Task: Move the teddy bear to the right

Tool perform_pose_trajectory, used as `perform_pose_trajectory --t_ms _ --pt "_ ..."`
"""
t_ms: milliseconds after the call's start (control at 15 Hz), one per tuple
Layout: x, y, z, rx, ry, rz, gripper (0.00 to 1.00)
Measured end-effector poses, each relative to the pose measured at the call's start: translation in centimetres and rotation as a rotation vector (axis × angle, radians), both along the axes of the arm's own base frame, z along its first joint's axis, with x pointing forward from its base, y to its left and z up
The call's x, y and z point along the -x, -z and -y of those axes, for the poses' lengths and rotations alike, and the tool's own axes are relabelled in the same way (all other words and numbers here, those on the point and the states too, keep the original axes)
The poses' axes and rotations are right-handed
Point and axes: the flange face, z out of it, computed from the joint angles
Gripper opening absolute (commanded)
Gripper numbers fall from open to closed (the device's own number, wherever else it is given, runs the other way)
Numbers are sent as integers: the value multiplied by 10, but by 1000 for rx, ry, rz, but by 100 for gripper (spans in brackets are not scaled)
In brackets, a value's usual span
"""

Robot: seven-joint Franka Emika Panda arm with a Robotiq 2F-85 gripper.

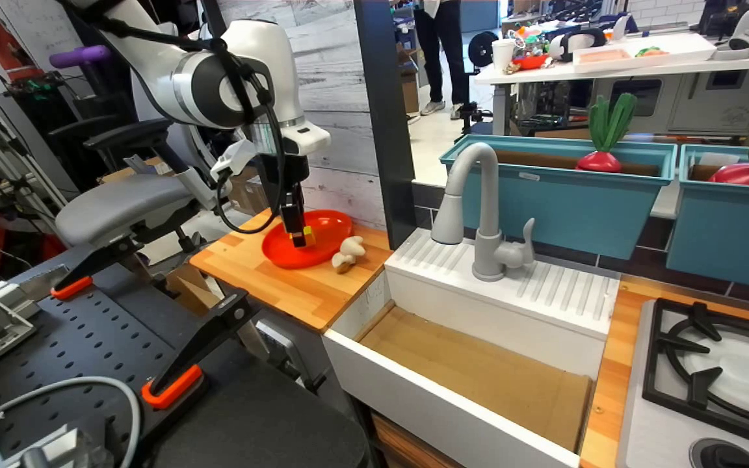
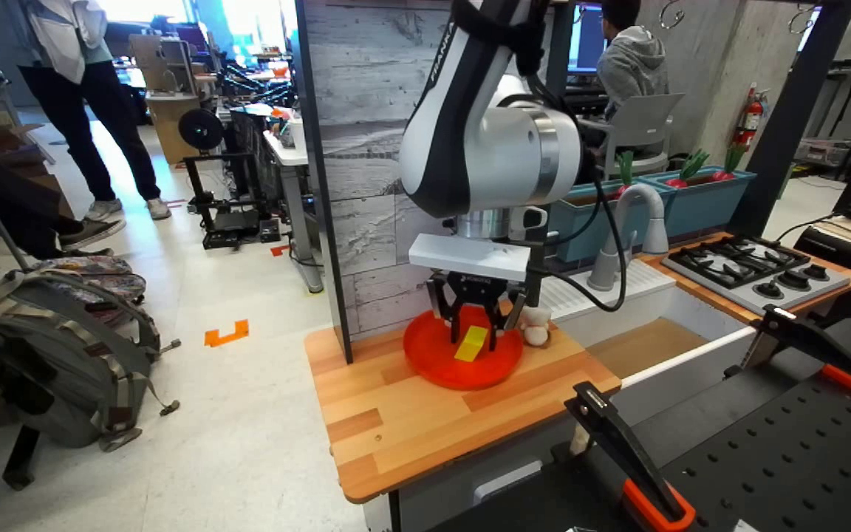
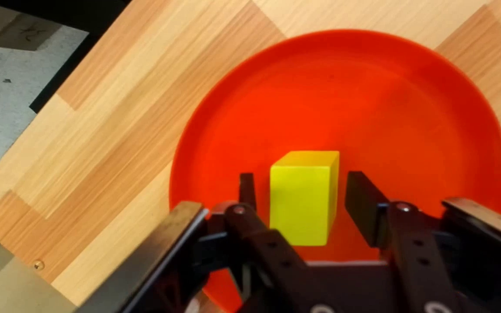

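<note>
I could see the gripper [image 2: 474, 338] low over the bowl [image 3: 355, 87], its fingers [image 3: 362, 206] parted wider than the block [image 3: 300, 204] that sat between them, a gap showing on each side and nothing held. The bear [image 1: 350, 249] was on the counter [image 1: 303, 296], just beside the bowl.

I look down on a yellow block [image 3: 300, 204] in a red bowl [image 3: 355, 95], set on a wood counter [image 2: 411, 436] beside a white sink [image 1: 439, 416] with a grey faucet [image 1: 489, 201]. A stove [image 2: 758, 273] flanks the sink's far side; behind the faucet, radishes [image 1: 599, 162] stand in teal planters [image 1: 576, 214]. In an exterior view, a backpack [image 2: 74, 362] slumps on the pale floor [image 2: 248, 428] near orange tape [image 2: 224, 338], while a person [image 2: 634, 74] in a grey hoodie sits, back turned.
</note>
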Motion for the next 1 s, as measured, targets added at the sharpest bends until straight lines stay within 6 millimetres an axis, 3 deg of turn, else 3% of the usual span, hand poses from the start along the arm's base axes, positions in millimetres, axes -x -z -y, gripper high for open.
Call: perform_pose_trajectory --t_ms 133,267,667,1000 --pt "-2 -1 0 0 -1 4 13" --pt "-6 -5 -1 -2 -1 14 11" --pt "-6 -11 -5 -2 -8 40 10" --pt "16 -27 -40 15 -103 47 10"
